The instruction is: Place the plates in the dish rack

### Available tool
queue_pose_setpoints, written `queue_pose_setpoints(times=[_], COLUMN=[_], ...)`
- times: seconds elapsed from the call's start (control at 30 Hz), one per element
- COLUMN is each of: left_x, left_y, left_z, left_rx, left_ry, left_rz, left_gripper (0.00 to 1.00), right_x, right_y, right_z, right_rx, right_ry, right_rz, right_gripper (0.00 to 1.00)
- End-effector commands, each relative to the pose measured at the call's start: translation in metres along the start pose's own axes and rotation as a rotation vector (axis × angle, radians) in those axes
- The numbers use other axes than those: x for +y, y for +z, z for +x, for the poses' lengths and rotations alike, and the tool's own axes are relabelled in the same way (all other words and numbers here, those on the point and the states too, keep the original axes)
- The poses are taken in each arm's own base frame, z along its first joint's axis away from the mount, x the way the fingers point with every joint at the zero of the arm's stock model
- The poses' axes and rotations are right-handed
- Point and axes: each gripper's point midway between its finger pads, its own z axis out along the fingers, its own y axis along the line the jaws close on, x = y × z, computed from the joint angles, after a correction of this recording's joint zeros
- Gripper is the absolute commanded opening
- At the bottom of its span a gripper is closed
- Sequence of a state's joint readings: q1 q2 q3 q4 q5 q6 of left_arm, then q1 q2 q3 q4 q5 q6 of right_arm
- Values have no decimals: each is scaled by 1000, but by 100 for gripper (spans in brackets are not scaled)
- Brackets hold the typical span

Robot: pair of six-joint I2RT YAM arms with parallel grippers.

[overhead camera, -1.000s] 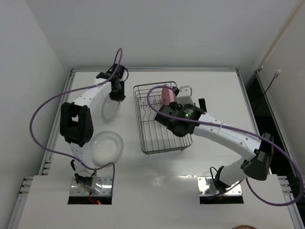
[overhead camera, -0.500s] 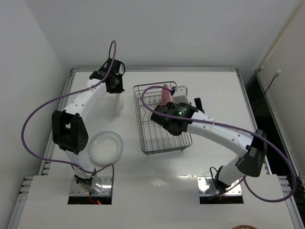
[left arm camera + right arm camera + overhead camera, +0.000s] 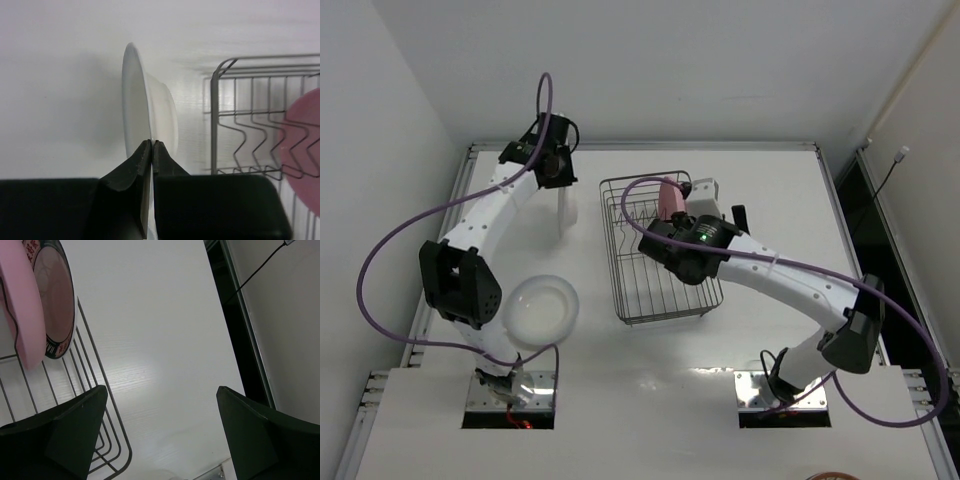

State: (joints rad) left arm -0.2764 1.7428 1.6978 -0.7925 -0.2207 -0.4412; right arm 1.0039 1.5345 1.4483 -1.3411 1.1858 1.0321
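A translucent whitish plate stands on edge, upright and thin-side-on to the left wrist camera, with the left gripper clamped shut on its rim, the two dark fingers pressed together with only the plate's edge between them. From above, this plate hangs below the gripper at the far left of the table, just left of the dish rack and apart from it. Whether its lower edge touches the table cannot be told. A second whitish plate lies flat on the table nearer the arm bases, to the left of the rack's near corner and beside the left arm's lower links. The rack itself sits mid-table, its long side running away from the arms, with zigzag wire tines visible inside. At its far end a pink plate stands on edge between the wires, and a plate with a dark patterned rim stands on edge just beside it, on the side toward the rack's right wall; whether the two touch is unclear. The right gripper hangs over the rack's right edge, near those two standing plates, its jaws spread wide with nothing between them, only bare white table and the rack's outer wires showing in the gap.
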Motion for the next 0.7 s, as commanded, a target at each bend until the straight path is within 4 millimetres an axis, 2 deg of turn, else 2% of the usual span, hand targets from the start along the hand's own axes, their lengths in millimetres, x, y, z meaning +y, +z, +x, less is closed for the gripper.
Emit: queue_pose_setpoints(times=[0.0, 0.07, 0.1, 0.13, 0.2, 0.3, 0.4, 0.67], left_x=[-17, -29, -33, -40, -50, -73, -91, -134], left_y=[-108, -140, -146, -160, -184, -208, -211, -201], left_z=[-97, -112, -112, -119, -123, -120, -113, -89], left_rx=[-357, -407, -406, -429, -455, -465, -466, -417], left_ry=[-150, -204, -219, -236, -283, -324, -375, -452], left_rz=[101, 191, 220, 279, 360, 491, 559, 742], left_gripper=[0, 0, 0, 0, 0, 0, 0, 0], right_x=[-33, -40, -42, -44, -51, -56, -59, -67], right_y=[-10, -11, -12, -10, -12, -13, -11, -10], right_z=[-18, -18, -18, -18, -19, -17, -16, -10], right_rx=[-48, -53, -55, -50, -56, -58, -54, -50], right_ry=[69, 77, 85, 89, 109, 110, 113, 117], right_rz=[18, 13, 10, 19, 13, 10, 18, 25], right_gripper=[89, 89, 89, 89, 89, 89, 89, 89])
